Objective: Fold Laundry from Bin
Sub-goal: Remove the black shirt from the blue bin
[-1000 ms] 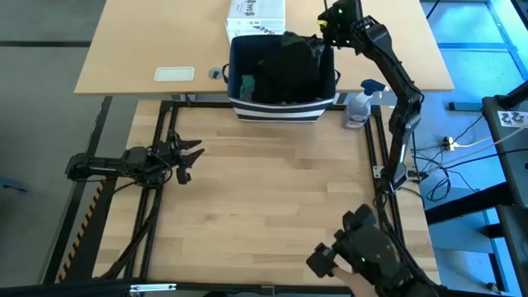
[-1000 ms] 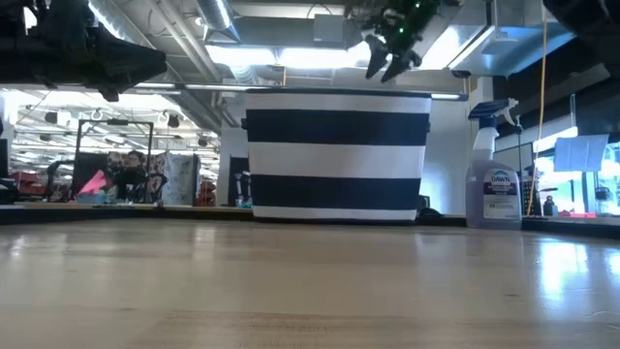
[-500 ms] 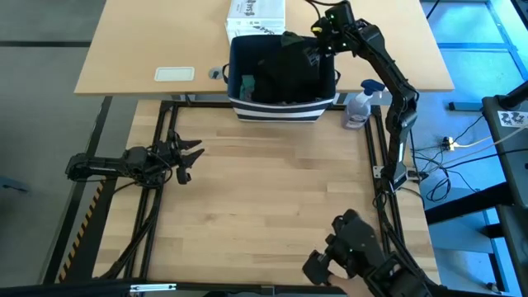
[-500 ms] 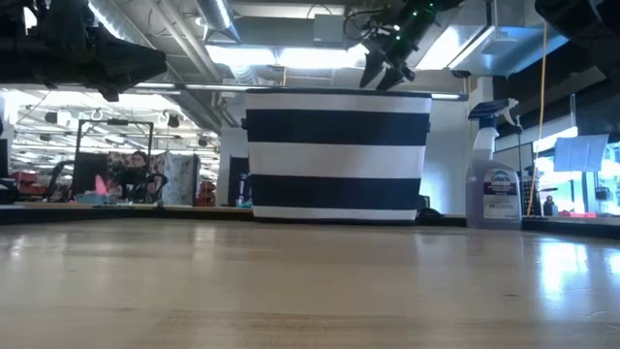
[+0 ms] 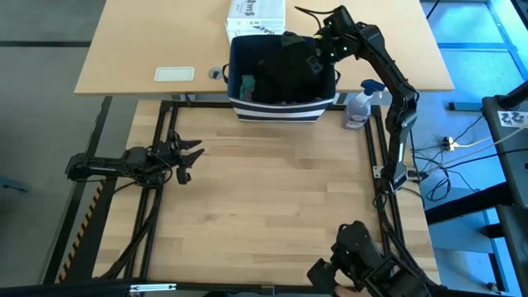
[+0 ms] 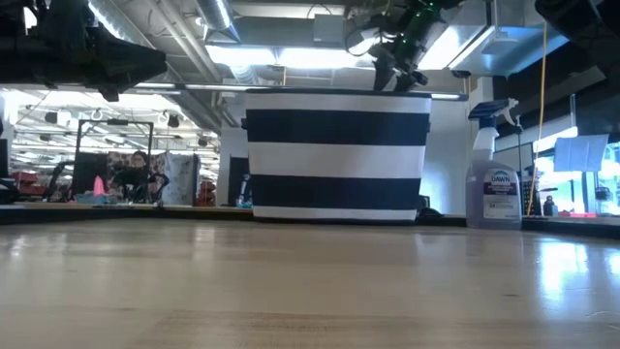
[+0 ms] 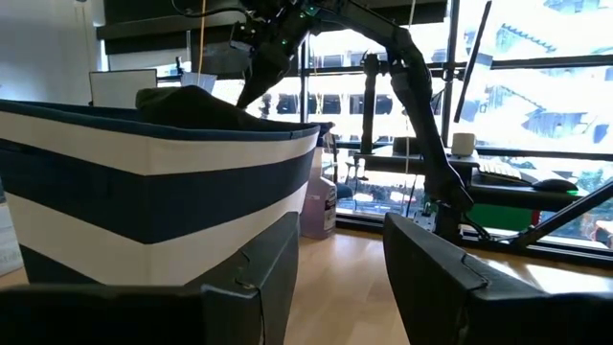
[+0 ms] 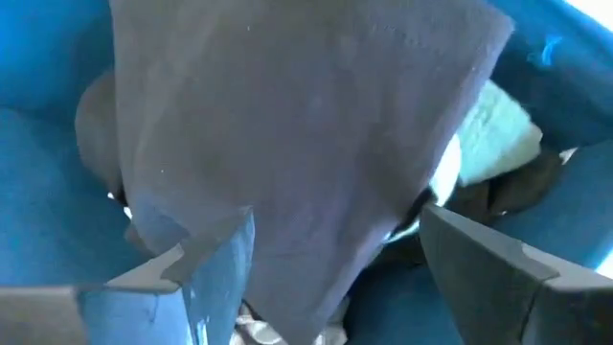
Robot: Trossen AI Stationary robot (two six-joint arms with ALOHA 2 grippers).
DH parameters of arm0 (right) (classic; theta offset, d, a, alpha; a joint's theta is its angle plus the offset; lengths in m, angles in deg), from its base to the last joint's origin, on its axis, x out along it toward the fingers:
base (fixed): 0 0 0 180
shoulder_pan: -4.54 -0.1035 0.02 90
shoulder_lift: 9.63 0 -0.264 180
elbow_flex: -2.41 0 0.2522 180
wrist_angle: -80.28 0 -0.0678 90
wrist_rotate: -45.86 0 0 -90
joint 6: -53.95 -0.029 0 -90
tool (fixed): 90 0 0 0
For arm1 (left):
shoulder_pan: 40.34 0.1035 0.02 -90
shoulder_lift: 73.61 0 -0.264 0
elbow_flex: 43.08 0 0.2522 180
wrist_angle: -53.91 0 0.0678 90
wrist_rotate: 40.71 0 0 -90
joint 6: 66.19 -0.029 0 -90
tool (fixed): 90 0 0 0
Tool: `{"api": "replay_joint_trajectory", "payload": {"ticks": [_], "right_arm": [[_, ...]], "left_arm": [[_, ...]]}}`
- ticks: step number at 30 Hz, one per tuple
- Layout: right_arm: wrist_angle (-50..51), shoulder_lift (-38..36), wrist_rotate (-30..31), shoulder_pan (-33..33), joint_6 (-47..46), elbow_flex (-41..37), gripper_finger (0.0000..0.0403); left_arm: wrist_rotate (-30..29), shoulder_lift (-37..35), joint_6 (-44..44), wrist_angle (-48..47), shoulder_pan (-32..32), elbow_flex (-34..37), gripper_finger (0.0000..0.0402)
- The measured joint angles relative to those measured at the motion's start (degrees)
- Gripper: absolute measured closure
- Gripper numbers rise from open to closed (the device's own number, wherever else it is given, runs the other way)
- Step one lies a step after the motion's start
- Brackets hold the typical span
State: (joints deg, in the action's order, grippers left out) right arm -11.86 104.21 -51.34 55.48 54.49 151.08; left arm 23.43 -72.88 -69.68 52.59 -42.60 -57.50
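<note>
The bin [image 5: 280,109], navy with white stripes, stands at the table's far edge and holds the laundry. A black garment [image 5: 287,68] is heaped above its rim, with a teal piece [image 5: 246,84] at the left. My right gripper [image 5: 317,56] hangs over the bin's far right corner, tipped down. Its fingers are open on either side of the dark cloth [image 8: 306,144]. In the low view it [image 6: 397,79] sits just above the rim [image 6: 334,93]. My left gripper [image 5: 191,159] waits open at the table's left, level, facing the bin [image 7: 144,182]. My right gripper stands open right at the top of the black heap [image 7: 192,99], coming from above and slanting from the far right. I cannot tell whether its fingertips touch the cloth.
A spray bottle [image 5: 356,107] stands just right of the bin. A white printed box [image 5: 256,15] sits behind it and a flat white object [image 5: 174,74] lies on the far table. A dark device [image 5: 363,256] sits at the near right edge. Bare wood lies between.
My right gripper has sunk toward the bin and tipped further downward, staying open. The dark device at the near right has moved toward the near edge.
</note>
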Motion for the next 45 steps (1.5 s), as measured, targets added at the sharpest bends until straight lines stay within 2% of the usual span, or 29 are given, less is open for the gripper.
{"api": "replay_joint_trajectory", "payload": {"ticks": [11,21,28,31,33,41,42,45], "right_arm": [[1.15,-0.17,-3.5,-1.69,-1.62,-2.06,0.0109],[-0.54,-0.2,-2.41,-2.45,-2.1,-8.37,0.0109],[-2.74,-0.34,-3.39,-2.17,-2.19,-8.55,0.0117],[-4.53,-1.12,-5.43,-2.23,-1.94,-8.52,0.0148],[-5.32,-1.7,-6.6,-2.23,-1.73,-8.48,0.0184],[-10.03,-4.32,-11.16,-2.19,-1.55,-8.5,0.0379],[-10.9,-4.8,-11.89,-2.19,-1.59,-8.5,0.039],[-13.38,-6.26,-13.86,-2.19,-2.1,-8.5,0.038]], "left_arm": [[0.02,0.0,0.02,-0.01,0.0,0.0,0.0253],[0.92,0.01,0.39,-0.4,0.0,0.0,0.0253],[1.25,0.02,0.39,-0.4,-0.02,0.0,0.0253],[1.25,0.0,0.39,-0.39,-0.02,0.0,0.0253],[1.26,0.01,0.39,-0.39,-0.02,0.0,0.0253],[1.29,0.0,0.42,0.46,-0.02,-0.02,0.0253],[1.3,0.0,0.42,0.57,-0.01,-0.02,0.0253],[1.31,0.02,0.39,1.02,-0.02,-0.2,0.0253]]}}
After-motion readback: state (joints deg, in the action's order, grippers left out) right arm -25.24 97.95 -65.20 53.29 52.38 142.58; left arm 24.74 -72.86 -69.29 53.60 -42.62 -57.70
